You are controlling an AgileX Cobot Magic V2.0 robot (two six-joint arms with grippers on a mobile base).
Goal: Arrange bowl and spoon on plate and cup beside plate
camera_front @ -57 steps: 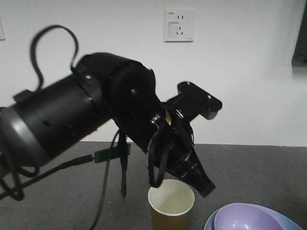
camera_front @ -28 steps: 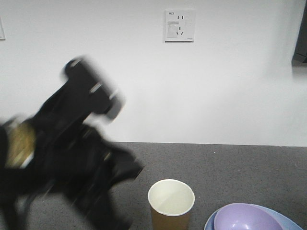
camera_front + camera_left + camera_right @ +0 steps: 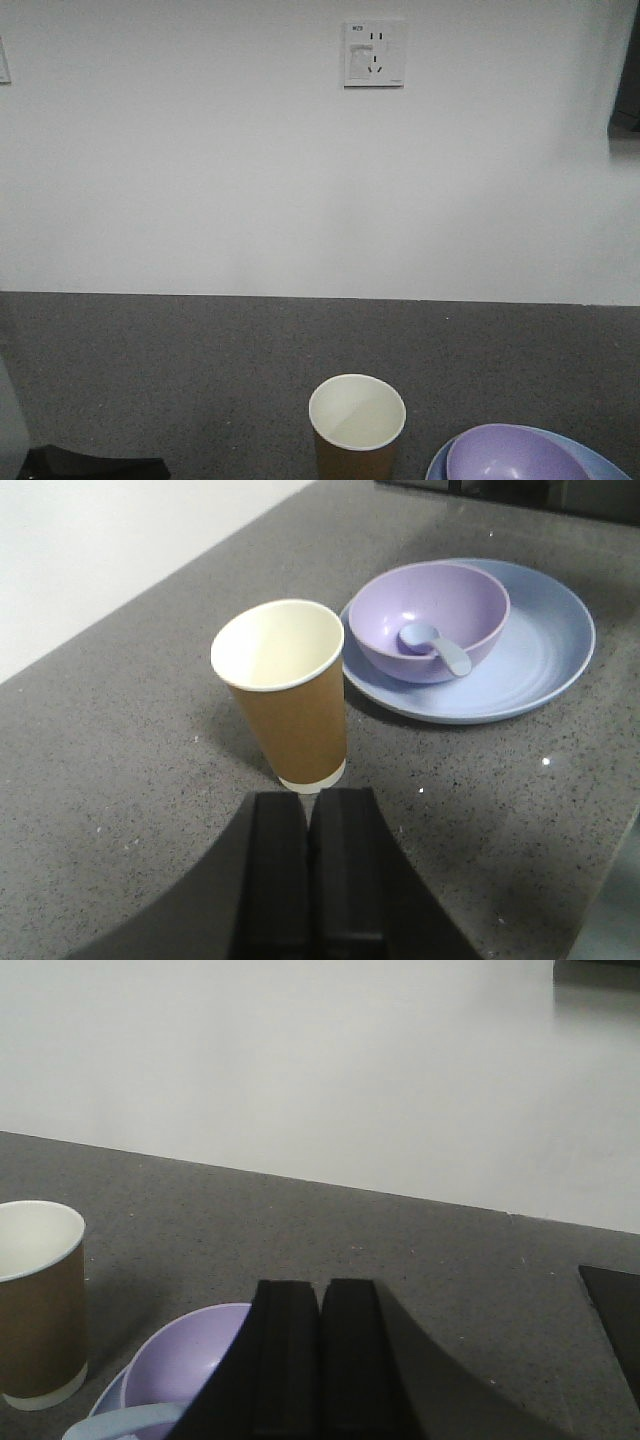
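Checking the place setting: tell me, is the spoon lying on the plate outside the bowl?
No, the spoon lies inside the bowl.

A speckled grey tabletop spreads beyond the fingers, meeting a white wall (one socket plate mounted high).

The front camera is facing the wall low over the worktop; both wrist cameras are looking close, sharing the cup and bowl.
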